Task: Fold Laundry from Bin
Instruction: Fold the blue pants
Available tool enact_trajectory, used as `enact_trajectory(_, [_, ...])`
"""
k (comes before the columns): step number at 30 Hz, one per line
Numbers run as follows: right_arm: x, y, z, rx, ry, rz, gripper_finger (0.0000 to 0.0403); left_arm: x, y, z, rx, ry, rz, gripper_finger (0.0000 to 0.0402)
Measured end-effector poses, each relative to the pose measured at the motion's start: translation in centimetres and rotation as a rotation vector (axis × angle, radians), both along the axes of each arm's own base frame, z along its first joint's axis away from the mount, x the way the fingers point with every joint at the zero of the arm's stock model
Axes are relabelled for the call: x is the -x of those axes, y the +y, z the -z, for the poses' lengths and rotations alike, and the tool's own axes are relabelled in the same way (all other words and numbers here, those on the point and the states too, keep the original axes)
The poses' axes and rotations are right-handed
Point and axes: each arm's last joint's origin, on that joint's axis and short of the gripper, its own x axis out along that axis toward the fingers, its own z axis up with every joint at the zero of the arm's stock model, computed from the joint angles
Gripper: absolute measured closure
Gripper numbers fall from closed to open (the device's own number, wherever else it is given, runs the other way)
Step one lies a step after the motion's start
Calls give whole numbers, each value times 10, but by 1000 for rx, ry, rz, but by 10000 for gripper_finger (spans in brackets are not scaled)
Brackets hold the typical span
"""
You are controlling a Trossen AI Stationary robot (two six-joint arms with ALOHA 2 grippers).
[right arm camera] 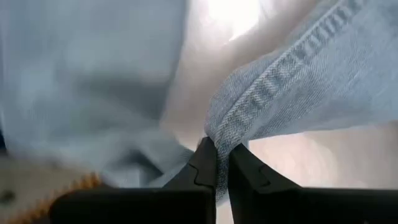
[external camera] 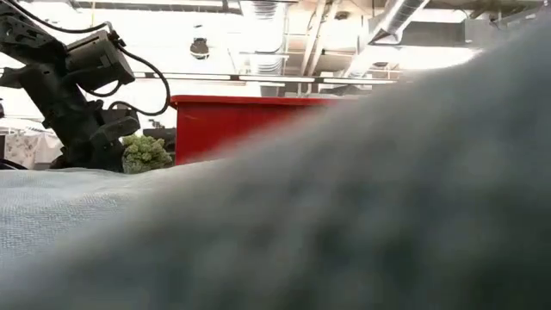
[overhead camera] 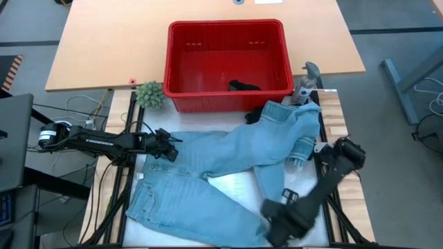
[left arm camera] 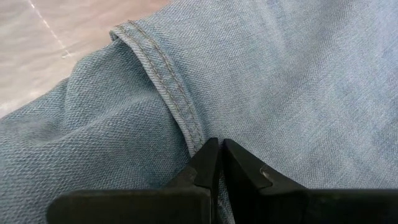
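- Just in front of the red bin (overhead camera: 181, 66), on the counter (overhead camera: 90, 55), you have a pair of light blue jeans (overhead camera: 208, 162) spread out, one leg running up to the bin's front right corner.
- Your left hand (overhead camera: 168, 149) sits at the jeans' edge on the side away from the bin's right corner; its wrist view shows the fingers (left arm camera: 205, 165) pressed together on denim right at a stitched seam (left arm camera: 168, 84), so it is pinching the jeans.
- Your right hand (overhead camera: 299, 153) is at the near right end of the jeans, well away from the bin. Its wrist view shows the fingers (right arm camera: 208, 165) nearly together with a stitched fold of the jeans (right arm camera: 261, 106) bunched at their tips; it is pinching that denim edge.
- Inside the bin, a dark garment (overhead camera: 244, 86) lies on the floor near the front wall.
- A small green plant (overhead camera: 149, 95) stands just beside the bin's front left corner, touching or almost touching its wall.
- A spray bottle (overhead camera: 304, 86) stands just off the bin's front right corner, next to the raised jeans leg.
- From counter height, blurred denim close to the lens fills most of the picture, with the bin's red wall and the left arm (external camera: 73, 82) behind it.
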Motion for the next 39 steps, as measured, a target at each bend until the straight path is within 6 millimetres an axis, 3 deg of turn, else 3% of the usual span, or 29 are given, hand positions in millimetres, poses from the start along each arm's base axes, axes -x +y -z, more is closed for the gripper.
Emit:
enact_trajectory(7, [51, 33, 5, 36, 68, -216, 359, 1, 0, 0, 1, 14, 0, 385])
enact_trajectory(10, [65, 34, 8, 74, 119, -171, 350, 1, 0, 1, 2, 15, -2, 385])
enact_trajectory(14, [68, 30, 7, 99, 155, -7, 317, 1, 0, 1, 13, 8, -23, 385])
enact_trajectory(20, [52, 23, 7, 56, 158, 132, 224, 1, 0, 1, 17, 7, -27, 385])
enact_trajectory(24, [46, 19, -1, 94, 52, 164, 178, 1, 0, 1, 18, 8, -27, 385])
enact_trajectory(27, [33, 8, -11, 123, -61, 215, 166, 1, 0, 1, 19, 8, -27, 385])
enact_trajectory(30, [10, -7, -12, 142, -99, 153, 164, 1, 0, 1, 19, 8, -27, 385])
enact_trajectory(39, [-47, -62, 7, 182, -85, -96, 163, 2, 0, 1, 19, 9, -27, 385])
